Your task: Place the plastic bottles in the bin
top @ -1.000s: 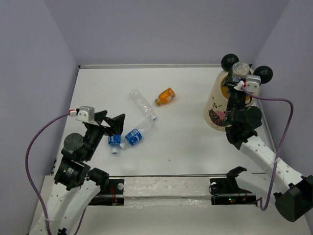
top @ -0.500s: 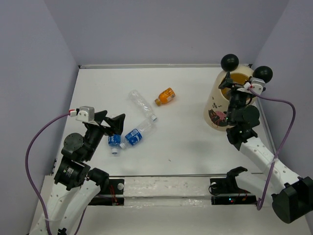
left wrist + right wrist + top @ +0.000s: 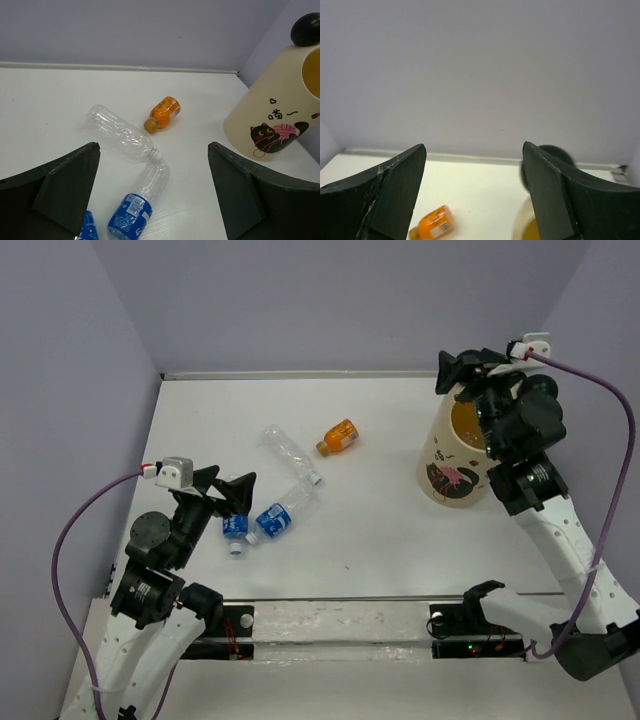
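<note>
The cream bin (image 3: 447, 458) with a cat face stands at the right; it also shows in the left wrist view (image 3: 272, 112). My right gripper (image 3: 462, 368) is open and empty above its rim. On the table lie an unlabelled clear bottle (image 3: 289, 451), a short orange bottle (image 3: 339, 436) and two blue-labelled bottles (image 3: 281, 511) (image 3: 233, 528). My left gripper (image 3: 228, 490) is open and empty just left of the blue-labelled bottles. The left wrist view shows the clear bottle (image 3: 119, 132), the orange bottle (image 3: 162, 112) and a blue-labelled bottle (image 3: 136, 210) between the open jaws.
The table's back wall edge (image 3: 300, 374) runs behind the bottles, with lilac walls on three sides. The right wrist view shows the orange bottle (image 3: 432, 226), the bin's rim (image 3: 526, 227) and a black ball ear (image 3: 549, 156).
One second ago my right gripper held a clear bottle over the bin. The bottle is gone from it, and the gripper has opened, risen and tilted up. The left arm has not moved.
</note>
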You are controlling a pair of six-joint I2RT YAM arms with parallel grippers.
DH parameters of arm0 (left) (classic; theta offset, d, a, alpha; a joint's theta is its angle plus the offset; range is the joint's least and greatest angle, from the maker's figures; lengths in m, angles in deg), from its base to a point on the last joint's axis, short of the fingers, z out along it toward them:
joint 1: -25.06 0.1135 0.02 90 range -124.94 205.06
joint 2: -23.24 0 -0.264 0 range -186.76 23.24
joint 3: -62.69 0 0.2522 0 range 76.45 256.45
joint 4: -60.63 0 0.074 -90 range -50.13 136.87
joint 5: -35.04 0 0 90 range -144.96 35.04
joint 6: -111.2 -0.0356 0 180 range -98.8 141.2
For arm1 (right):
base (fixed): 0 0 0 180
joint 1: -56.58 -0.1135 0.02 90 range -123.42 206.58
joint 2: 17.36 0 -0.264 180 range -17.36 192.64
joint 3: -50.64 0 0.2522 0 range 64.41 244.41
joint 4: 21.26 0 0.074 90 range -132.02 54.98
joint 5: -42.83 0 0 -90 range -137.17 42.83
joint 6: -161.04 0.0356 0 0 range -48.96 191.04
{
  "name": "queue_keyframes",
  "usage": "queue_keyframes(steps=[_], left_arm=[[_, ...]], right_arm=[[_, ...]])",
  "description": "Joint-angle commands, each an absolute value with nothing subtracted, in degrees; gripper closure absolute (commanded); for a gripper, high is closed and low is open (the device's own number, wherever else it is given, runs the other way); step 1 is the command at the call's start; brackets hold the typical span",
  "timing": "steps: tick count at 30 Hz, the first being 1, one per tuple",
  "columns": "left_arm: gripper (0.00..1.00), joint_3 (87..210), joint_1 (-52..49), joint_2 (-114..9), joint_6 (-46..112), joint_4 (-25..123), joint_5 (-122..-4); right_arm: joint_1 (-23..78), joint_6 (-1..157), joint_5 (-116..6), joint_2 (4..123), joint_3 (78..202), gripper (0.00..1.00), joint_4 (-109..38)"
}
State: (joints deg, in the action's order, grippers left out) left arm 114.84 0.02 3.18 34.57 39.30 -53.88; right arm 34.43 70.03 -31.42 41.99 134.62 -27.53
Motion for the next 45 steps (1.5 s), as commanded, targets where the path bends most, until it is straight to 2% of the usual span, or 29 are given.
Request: queue_keyframes(steps=[1, 10, 12, 15, 17, 28, 34, 40, 45], left_arm=[[0.01, 116.6, 0.1, 3.3, 34.2, 41.4, -54.4], [0.01, 116.7, 0.2, 2.6, 34.6, 41.3, -53.1], [0.01, 116.7, 0.2, 2.6, 34.7, 41.2, -52.8], [0.01, 116.9, 0.2, 2.1, 35.0, 40.9, -51.7], [0.01, 116.9, 0.2, 1.5, 35.1, 40.6, -51.0], [0.01, 117.1, -0.5, -1.0, 35.4, 40.6, -50.0], [0.01, 117.1, -0.9, -2.1, 35.3, 40.7, -50.4], [0.01, 117.2, -1.0, -2.7, 35.2, 41.0, -50.4], [0.01, 117.3, -1.0, -2.7, 35.0, 40.8, -50.0]], right_arm=[[32.9, 76.2, -50.2, 50.6, 141.8, 0.19, -48.2], [21.3, 73.0, -49.1, 71.7, 152.0, 0.25, -51.5], [20.6, 72.5, -51.2, 75.9, 154.8, 0.23, -52.5], [20.1, 72.4, -55.6, 84.8, 162.1, 0.12, -55.3], [19.6, 72.2, -57.7, 91.1, 166.9, 0.09, -56.3], [15.7, 67.3, -57.7, 115.1, 188.8, 0.05, -61.8], [15.2, 65.8, -56.9, 123.8, 201.4, 0.04, -64.0], [14.1, 65.6, -58.9, 130.7, 206.1, 0.06, -63.9], [13.6, 65.8, -58.6, 133.7, 207.4, 0.17, -62.0]])
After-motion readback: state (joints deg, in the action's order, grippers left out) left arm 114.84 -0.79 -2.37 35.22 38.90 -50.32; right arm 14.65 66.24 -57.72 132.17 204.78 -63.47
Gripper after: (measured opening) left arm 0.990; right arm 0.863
